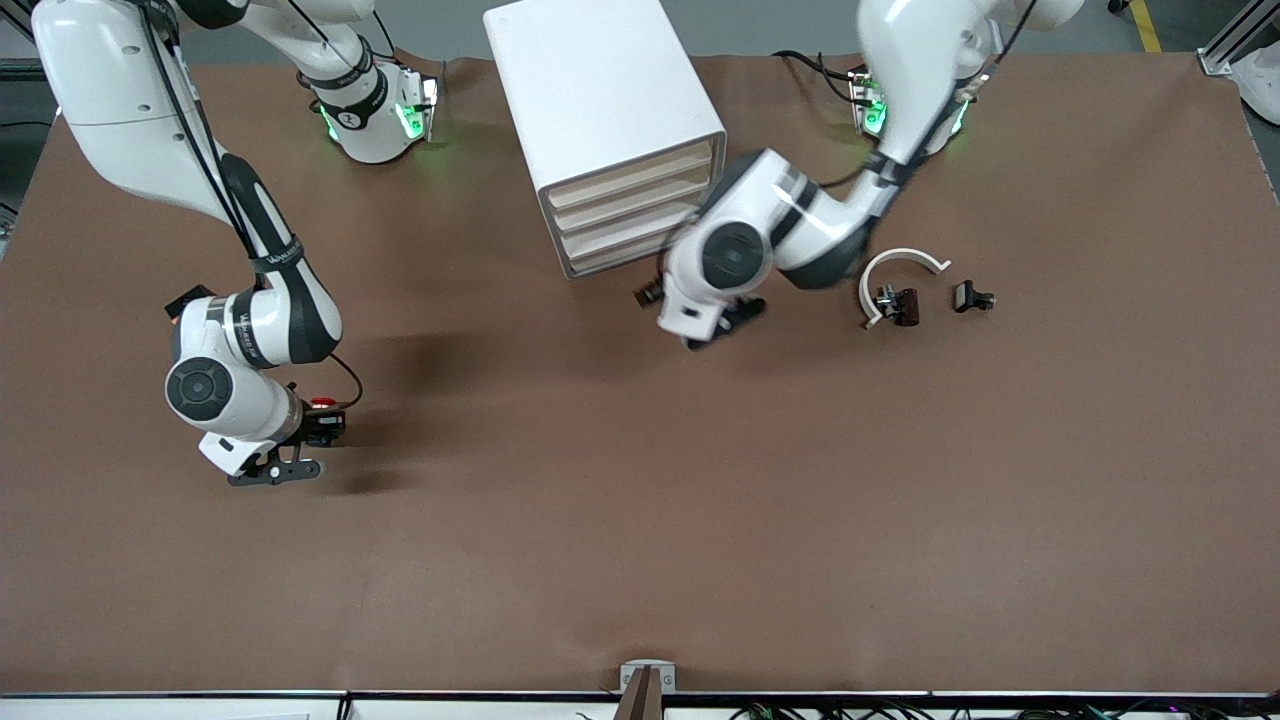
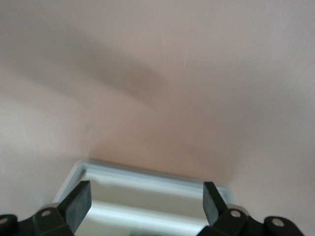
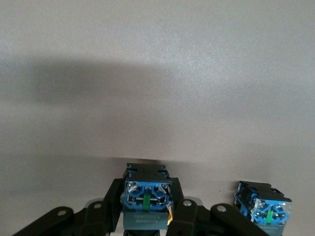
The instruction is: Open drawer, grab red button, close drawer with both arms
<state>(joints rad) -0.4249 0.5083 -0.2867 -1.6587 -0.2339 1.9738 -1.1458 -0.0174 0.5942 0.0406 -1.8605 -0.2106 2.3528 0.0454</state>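
- I'm watching the right gripper (image 1: 322,428) hanging low over the brown desk (image 1: 640,520) toward the right arm's end; its fingers (image 3: 189,214) are clamping the button (image 1: 322,403), gripping its black-and-blue base (image 3: 147,189).
- In the front view I'm catching only a sliver of the red cap beside the wrist.
- In the right wrist view I'm also seeing a second blue-and-black block (image 3: 263,205) sitting on the desk just beside the held one.
- The left gripper (image 1: 722,322) is hovering just in front of the white cabinet (image 1: 610,120), which is standing near the desk edge where the arms' bases are.
- Its fingers (image 2: 78,201) are standing wide apart, gripping nothing; between them I'm seeing the white cabinet's front.
- The four cream drawer fronts (image 1: 632,215) are looking flush from the front view, the lowest partly hidden by the left arm.
- Toward the left arm's end, a white curved piece (image 1: 893,270) is lying on the desk with a small dark part (image 1: 899,304) touching it and another dark part (image 1: 972,297) near it.
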